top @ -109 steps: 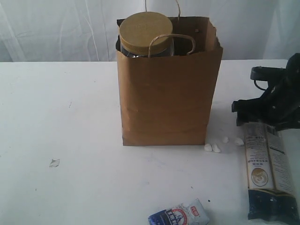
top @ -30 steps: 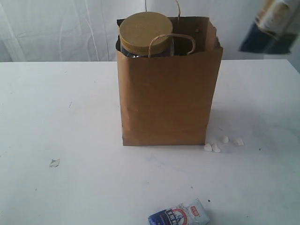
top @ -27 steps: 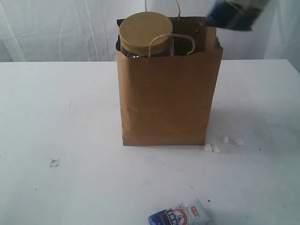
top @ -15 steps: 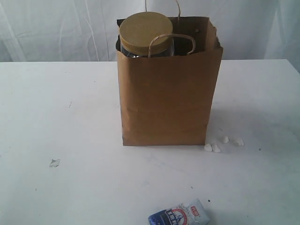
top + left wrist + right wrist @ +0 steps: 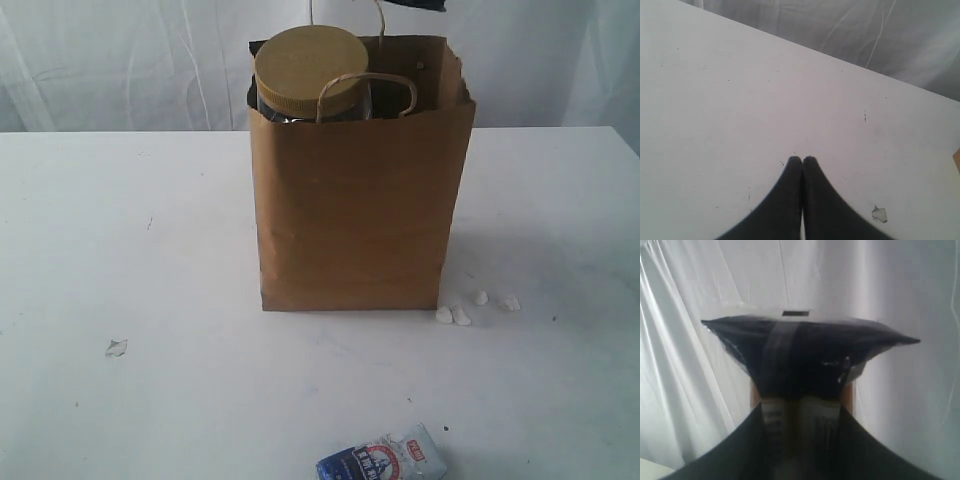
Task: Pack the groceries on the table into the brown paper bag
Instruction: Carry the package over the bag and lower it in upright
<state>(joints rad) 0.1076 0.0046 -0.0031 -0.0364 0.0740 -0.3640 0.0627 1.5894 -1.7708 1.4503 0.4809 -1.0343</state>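
White tabletop [image 5: 120, 230] lies bare to the left of the brown paper bag [image 5: 355, 210], apart from a small pale scrap [image 5: 116, 347] well out from the bag's left base corner. The left gripper [image 5: 802, 160] hangs over that stretch with its jaws pressed together and nothing between them.

Inside the bag, at its left side, the clear jar [image 5: 310, 85] stands upright, its tan lid rising above the rim, so that item counts as packed. The rest of the bag's inside is hidden behind the front wall, and I cannot tell what else lies in there. No can, pouch or bottle shows on the table around the bag.

Above the bag's right half, at the very top of the exterior view, a dark corner of the long dark packet [image 5: 415, 4] hangs clear of the rim. The right wrist view shows the right gripper [image 5: 802, 405] clamped narrowly around this packet [image 5: 805, 347], one end jutting out beyond the fingers. By my reading this is the step in hand: the packet is over the opening but not yet lowered in or let go.

In front of the bag and a little right of its middle, well apart from it, the small blue-white packet [image 5: 385, 458] lies flat and untouched; it looks to be the last item left out. Just beside the bag's right base corner sit a few white pebble-like bits [image 5: 460, 312], no part of the job.
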